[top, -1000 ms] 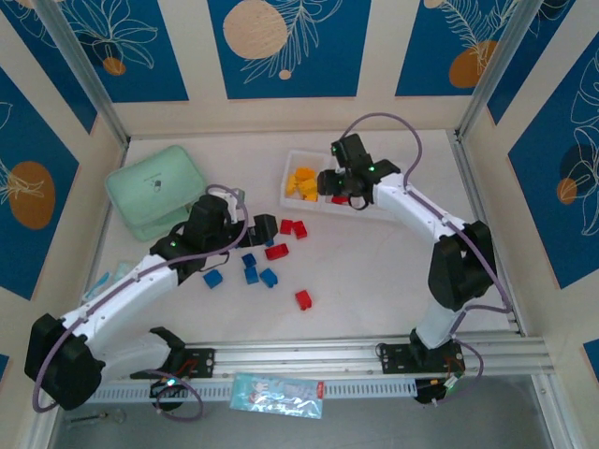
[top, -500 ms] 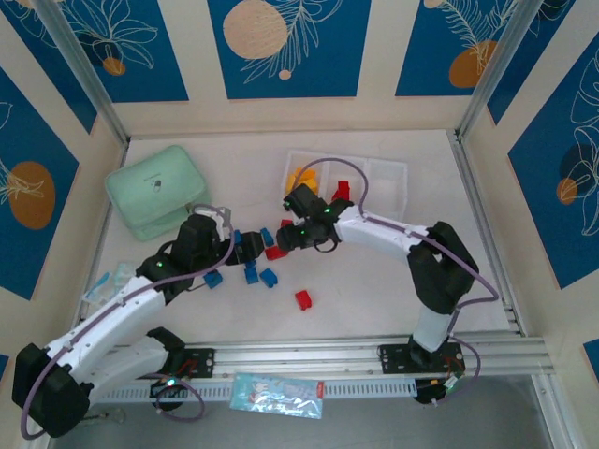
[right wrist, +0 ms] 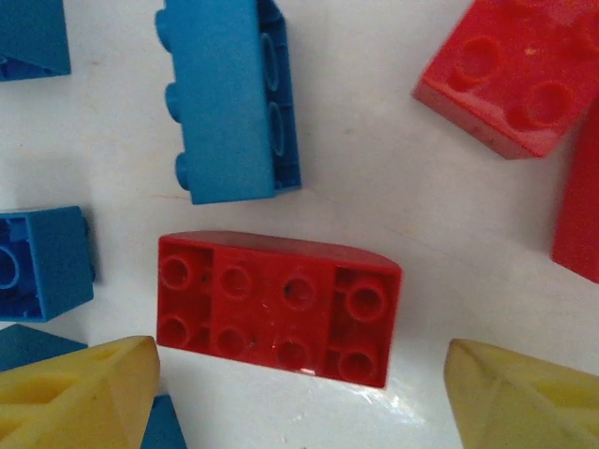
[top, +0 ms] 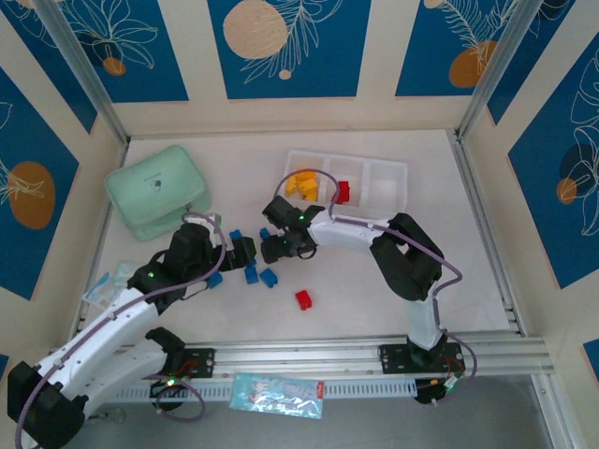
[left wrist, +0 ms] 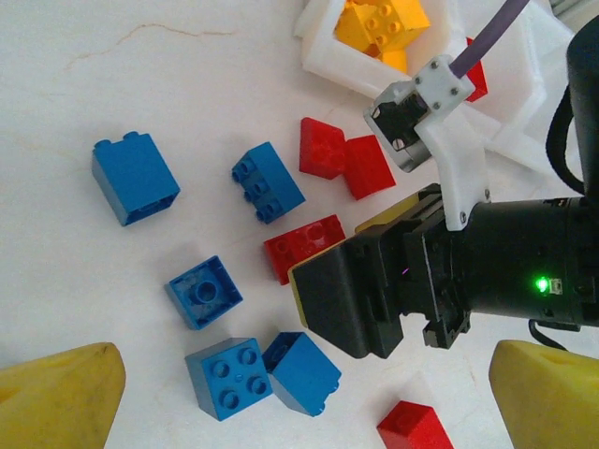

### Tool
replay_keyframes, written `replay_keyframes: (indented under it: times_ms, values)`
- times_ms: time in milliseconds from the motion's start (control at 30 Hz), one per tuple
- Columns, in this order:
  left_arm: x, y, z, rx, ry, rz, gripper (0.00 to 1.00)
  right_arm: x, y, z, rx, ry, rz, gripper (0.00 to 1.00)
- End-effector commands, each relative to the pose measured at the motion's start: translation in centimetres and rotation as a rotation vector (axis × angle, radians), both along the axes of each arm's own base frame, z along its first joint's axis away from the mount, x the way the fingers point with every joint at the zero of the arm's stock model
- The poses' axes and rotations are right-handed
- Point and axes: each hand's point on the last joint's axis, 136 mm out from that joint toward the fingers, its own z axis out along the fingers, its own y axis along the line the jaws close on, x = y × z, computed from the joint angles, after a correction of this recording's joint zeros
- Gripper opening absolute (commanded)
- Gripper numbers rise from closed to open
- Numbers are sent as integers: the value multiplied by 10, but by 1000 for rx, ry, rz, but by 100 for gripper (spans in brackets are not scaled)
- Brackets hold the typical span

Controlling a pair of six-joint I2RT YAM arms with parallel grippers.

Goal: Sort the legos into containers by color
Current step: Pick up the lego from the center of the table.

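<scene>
The containers are one white tray [top: 388,178]; its left compartment holds yellow legos [top: 301,181] and its middle one a red lego [top: 343,191]. Loose blue legos [left wrist: 269,181] and red legos [left wrist: 368,166] lie on the table between the arms. My right gripper [right wrist: 299,398] is open, low over a long red lego [right wrist: 281,309] that lies between its yellow fingertips [right wrist: 80,393], untouched. Seen from above, that right gripper [top: 278,246] faces my left gripper [top: 243,251] across the pile. My left gripper [left wrist: 299,402] is open above two blue legos [left wrist: 227,377], holding nothing.
A mint-green lidded box [top: 157,190] stands at the back left. One red lego [top: 303,299] lies apart toward the near rail. A blue lego [right wrist: 234,103] and a red one [right wrist: 510,79] lie close beyond the long red lego. Walls close the table's sides.
My right arm swung from the tray's middle compartment down to the loose pile, its jaws widening. A red lego stays in that compartment. My left gripper drew back toward the near left.
</scene>
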Motion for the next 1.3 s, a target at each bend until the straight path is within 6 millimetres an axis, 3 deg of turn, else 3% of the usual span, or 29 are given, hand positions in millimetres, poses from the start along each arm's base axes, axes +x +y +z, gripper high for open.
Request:
replay_keyframes:
  times_ms: [0, 267, 567, 733, 900, 1267]
  values:
    - [1, 11, -2, 16, 0, 46, 99, 6, 8, -1, -9, -17, -21, 82]
    - [1, 13, -2, 18, -2, 54, 99, 10, 10, -10, -31, -18, -27, 82]
    - [2, 10, -3, 10, 5, 46, 99, 9, 8, -9, -36, -15, -24, 65]
    - [2, 7, -1, -4, 5, 33, 99, 8, 5, 9, -25, -56, -14, 57]
    - [3, 1, 5, -23, 6, 10, 99, 4, -4, 34, 14, -81, -23, 56]
    - [11, -33, 14, -100, 19, -115, 99, 10, -68, 83, 62, -114, -145, 56]
